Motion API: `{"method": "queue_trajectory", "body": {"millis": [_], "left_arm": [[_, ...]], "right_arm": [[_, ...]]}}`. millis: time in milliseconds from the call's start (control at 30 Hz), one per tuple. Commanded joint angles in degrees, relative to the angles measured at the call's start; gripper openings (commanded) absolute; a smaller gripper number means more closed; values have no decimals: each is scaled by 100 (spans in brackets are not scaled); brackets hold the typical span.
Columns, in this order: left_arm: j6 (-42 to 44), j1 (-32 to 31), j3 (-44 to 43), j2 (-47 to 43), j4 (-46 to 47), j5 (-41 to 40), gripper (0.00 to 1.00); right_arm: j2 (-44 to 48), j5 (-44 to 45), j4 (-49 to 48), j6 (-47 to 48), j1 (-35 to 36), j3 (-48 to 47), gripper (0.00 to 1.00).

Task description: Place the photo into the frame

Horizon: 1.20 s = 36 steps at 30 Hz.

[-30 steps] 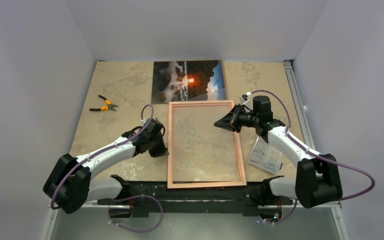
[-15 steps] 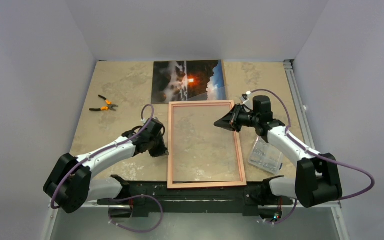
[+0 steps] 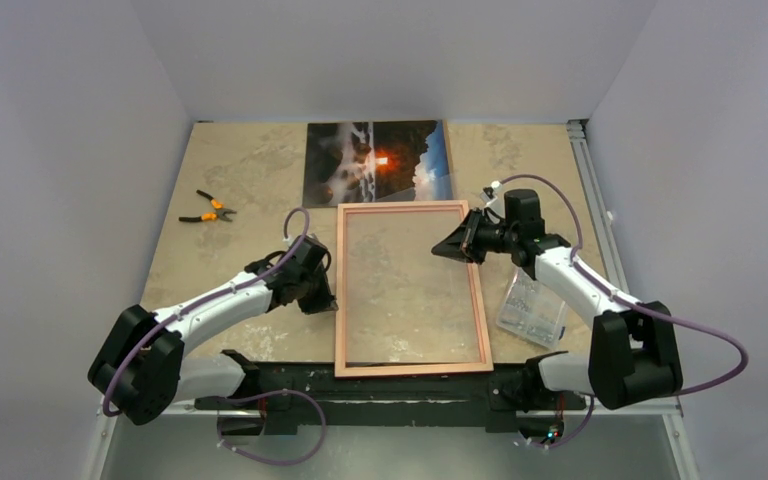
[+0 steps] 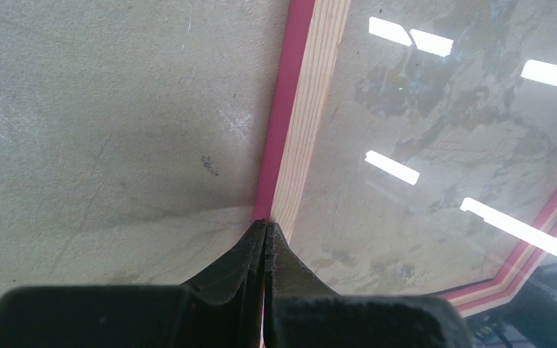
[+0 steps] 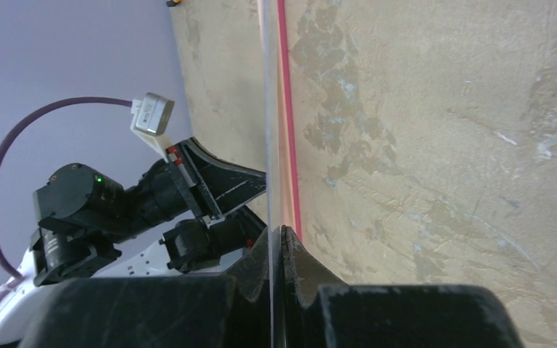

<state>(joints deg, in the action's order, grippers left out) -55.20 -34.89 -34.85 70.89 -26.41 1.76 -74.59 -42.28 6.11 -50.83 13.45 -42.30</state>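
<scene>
Risk: right gripper looks to have only a thin tip-pinch on the sheet, so a twist or fast swing could let it slip out or flex. Dragging it could also shove the frame, since left gripper is only butted against the rail at 9 o'clock, not clamped on it. Right jaws: together on the clear sheet, seen edge-on between the fingers, over the rail at 3 o'clock. Left jaws: fully together, holding nothing, tips touching the pink outer edge. Frame lies flat mid-table, tan side up. Photo lies face up at 12 o'clock of the frame, right at its far rail (touching or not, can't tell), not in yet. Pliers well off at 10 o'clock, box near the rail at 4 o'clock.
</scene>
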Motion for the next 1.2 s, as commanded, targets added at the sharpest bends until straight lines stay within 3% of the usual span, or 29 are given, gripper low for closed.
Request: {"method": "queue_trajectory", "body": {"millis": [0,733,900,1167], "left_arm": [[160,-4,128,264,-125,-317,0],[180,-2,84,350,-110,-256,0],[198,-4,92,379,-105,-255,0],[237,-6,75,452,-73,-202,0]], "right_arm": [[-129,311,209,431,87,-102,0],[35,627,-707,324,86,451,0],[25,628,-329,621,85,153,0],[-30,726,-574,409,85,149,0]]}}
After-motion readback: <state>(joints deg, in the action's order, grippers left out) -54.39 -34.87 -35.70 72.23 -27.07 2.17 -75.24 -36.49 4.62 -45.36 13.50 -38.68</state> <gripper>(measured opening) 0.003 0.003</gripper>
